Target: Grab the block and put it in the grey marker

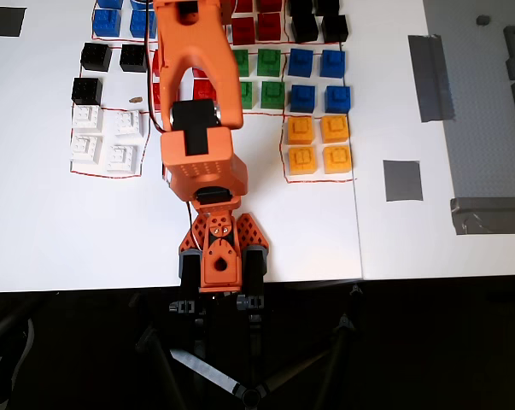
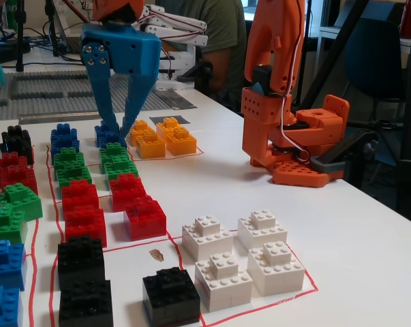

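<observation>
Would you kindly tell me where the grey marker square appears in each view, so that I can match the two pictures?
Overhead view: the grey marker lies right of centre, apart from and to the right of the four orange bricks.
Fixed view: the grey marker shows as a thin dark patch at upper centre, just behind the orange bricks.
Shared landmark: the four orange bricks inside their red outline.

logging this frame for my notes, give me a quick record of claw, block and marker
claw: open, empty, by the blue bricks in the fixed view
block: black, beside the white bricks, untouched
marker: grey square, bare, right of the orange bricks in the overhead view
task: block not yet grabbed
</observation>
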Controlling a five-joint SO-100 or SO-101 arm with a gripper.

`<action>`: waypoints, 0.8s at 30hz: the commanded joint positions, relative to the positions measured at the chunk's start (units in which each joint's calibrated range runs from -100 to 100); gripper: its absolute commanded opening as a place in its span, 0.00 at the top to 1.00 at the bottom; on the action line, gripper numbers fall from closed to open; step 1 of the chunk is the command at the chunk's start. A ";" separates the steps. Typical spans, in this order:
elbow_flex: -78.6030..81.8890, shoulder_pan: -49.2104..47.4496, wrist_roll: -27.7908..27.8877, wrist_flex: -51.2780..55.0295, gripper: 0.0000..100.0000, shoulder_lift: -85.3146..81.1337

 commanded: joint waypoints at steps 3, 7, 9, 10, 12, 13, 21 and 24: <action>0.23 -0.34 -0.54 0.36 1.00 -7.07; -0.04 0.25 -0.39 0.44 1.00 -7.07; 0.05 0.58 -0.39 0.44 1.00 -7.07; 0.23 0.58 -0.39 0.36 1.00 -7.15; 0.51 0.33 -0.34 0.28 1.00 -7.32; 0.51 0.16 -0.39 0.28 1.00 -7.41; -0.76 -3.83 -1.90 0.28 1.00 -8.79; -1.58 -6.58 -2.93 0.03 1.00 -9.83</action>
